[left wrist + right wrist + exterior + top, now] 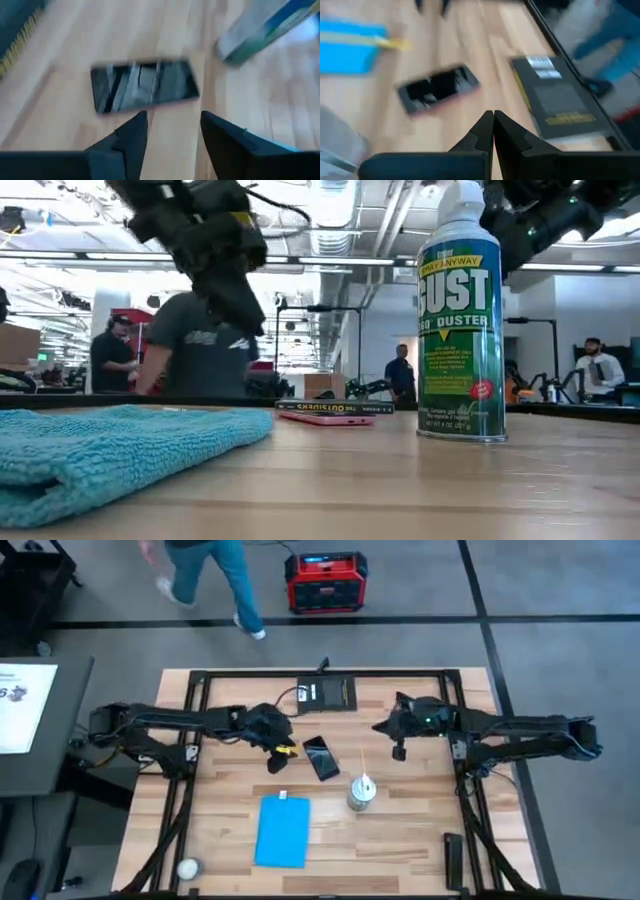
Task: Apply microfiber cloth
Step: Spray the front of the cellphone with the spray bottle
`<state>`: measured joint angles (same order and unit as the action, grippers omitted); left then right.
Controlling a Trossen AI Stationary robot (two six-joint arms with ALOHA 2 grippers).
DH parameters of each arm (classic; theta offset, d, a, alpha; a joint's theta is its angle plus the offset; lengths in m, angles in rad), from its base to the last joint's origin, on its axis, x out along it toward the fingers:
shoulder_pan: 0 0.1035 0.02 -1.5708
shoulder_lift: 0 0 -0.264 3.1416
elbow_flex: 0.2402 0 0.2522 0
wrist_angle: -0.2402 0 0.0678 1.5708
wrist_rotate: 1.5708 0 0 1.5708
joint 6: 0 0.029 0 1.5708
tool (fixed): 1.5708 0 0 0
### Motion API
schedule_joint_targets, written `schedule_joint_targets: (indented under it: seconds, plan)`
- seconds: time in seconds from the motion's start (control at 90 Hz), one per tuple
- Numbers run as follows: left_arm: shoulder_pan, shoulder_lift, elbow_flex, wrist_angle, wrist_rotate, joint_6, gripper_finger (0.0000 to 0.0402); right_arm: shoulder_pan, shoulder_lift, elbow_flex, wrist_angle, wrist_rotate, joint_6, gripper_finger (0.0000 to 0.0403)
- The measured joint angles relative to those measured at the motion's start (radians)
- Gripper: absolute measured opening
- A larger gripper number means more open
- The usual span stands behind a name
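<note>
Microfiber cloth (282,831) flat on table, well apart from left gripper (277,762) w/ jaws open, empty; right gripper (399,752) jaws closed, empty.

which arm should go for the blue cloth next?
Probably left. Its end effector hangs open just above the phone, nearer the cloth. The right end effector is shut, beyond the spray can.

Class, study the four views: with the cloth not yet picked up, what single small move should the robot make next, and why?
Probably swing the left pincer toward the microfiber cloth and lower onto it. That pincer is open and empty, hanging above the table beside the phone, while the cloth lies flat and untouched nearer the front edge. The right pincer is shut and farther off, beyond the duster can.
</note>
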<state>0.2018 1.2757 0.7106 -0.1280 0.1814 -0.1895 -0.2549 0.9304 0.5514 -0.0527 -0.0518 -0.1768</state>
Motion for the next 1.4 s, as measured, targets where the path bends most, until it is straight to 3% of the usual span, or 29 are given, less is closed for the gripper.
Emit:
schedule_joint_targets:
  seconds: [0.144, 0.311, 0.478, 0.767, 1.011, 1.144, 1.4]
  plan:
    - [0.013, -0.074, -0.173, 0.225, -0.001, -0.109, 0.0164, -0.026, 0.014, -0.057, 0.074, -0.011, 0.049, 0.0000]
    - [0.012, -0.071, -0.273, 0.379, -0.006, -0.219, 0.0163, -0.016, 0.146, -0.077, 0.228, -0.053, 0.090, 0.0000]
    - [0.018, -0.034, -0.276, 0.427, -0.097, -0.416, 0.0159, 0.013, 0.306, -0.025, 0.314, -0.055, 0.098, 0.0000]
    - [0.023, 0.053, -0.276, 0.467, -0.088, -0.690, 0.0158, 0.039, 0.480, 0.071, 0.327, -0.055, 0.042, 0.0000]
    - [0.000, 0.136, -0.275, 0.486, -0.045, -0.806, 0.0177, 0.024, 0.497, 0.070, 0.313, -0.045, 0.021, 0.0000]
    - [-0.012, 0.189, -0.275, 0.491, -0.038, -0.870, 0.0188, 0.033, 0.497, 0.070, 0.300, 0.014, 0.004, 0.0000]
    - [-0.022, 0.288, -0.274, 0.654, -0.040, -0.797, 0.0195, 0.044, 0.576, 0.070, 0.276, 0.034, -0.012, 0.0000]
